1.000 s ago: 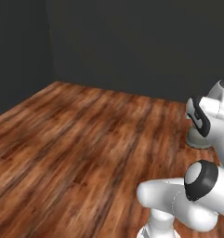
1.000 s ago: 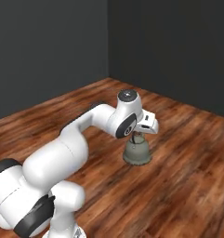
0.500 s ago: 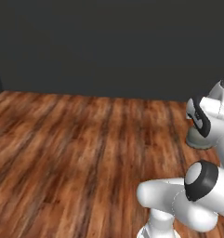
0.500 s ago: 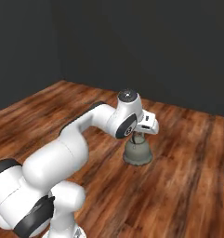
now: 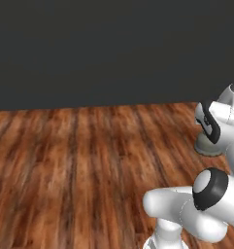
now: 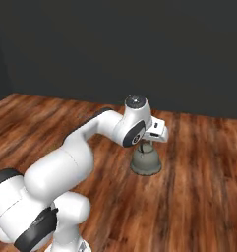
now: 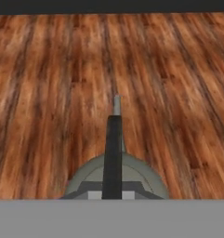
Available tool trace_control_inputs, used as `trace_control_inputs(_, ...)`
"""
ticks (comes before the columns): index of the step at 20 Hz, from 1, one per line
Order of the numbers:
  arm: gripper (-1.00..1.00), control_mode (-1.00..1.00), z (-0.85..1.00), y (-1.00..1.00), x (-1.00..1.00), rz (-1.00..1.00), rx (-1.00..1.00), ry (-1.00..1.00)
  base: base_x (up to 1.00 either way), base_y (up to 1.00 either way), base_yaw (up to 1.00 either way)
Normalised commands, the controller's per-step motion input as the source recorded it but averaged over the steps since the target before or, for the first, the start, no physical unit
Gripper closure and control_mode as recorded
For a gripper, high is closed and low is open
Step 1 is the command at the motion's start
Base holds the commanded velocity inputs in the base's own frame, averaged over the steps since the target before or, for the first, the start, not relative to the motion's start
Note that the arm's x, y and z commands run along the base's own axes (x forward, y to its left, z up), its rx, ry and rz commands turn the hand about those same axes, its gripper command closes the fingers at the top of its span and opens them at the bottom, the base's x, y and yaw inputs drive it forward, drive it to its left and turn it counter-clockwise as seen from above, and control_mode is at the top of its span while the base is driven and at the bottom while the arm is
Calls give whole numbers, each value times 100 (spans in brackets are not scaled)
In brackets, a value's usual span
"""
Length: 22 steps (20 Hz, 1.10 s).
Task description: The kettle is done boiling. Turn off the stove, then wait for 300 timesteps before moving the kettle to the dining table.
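Left base view: the kettle (image 5: 208, 145) sits at the far right, mostly hidden behind the white arm, just its grey-beige lower rim showing over the wood floor (image 5: 79, 170); a dark wall (image 5: 108, 48) stands beyond the kettle, no stove or table near it. Right base view: the gripper (image 6: 148, 141) comes straight down onto the top of the kettle (image 6: 146, 162), wrist bent over so the load hangs plumb under the hand, which I'd read as a carry pose to keep it from swinging while the base drives. Whether the base of the kettle touches the floor or hangs just above it, cannot tell from here. Hand view: looking down the thin dark handle (image 7: 113, 153) arching over the squat rounded dome of the kettle (image 7: 146, 179), dull grey-beige metal, a short grey spout (image 7: 117, 105) poking out past the handle, floor planks beyond it. Jaws fully closed, pinched on that handle at its crown. My guess: transport leg, dining table yet to be reached.
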Motion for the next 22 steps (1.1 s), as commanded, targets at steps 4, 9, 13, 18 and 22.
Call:
trace_control_inputs(4,100,100,0,0,0,0,0,0,49,10,-42)
trace_control_inputs(9,100,100,0,0,0,0,0,0,53,7,-40)
trace_control_inputs(13,100,100,0,0,0,0,0,0,54,9,-39)
trace_control_inputs(18,100,100,0,0,0,0,0,0,74,36,-35)
trace_control_inputs(22,100,100,0,0,0,0,0,0,82,42,-29)
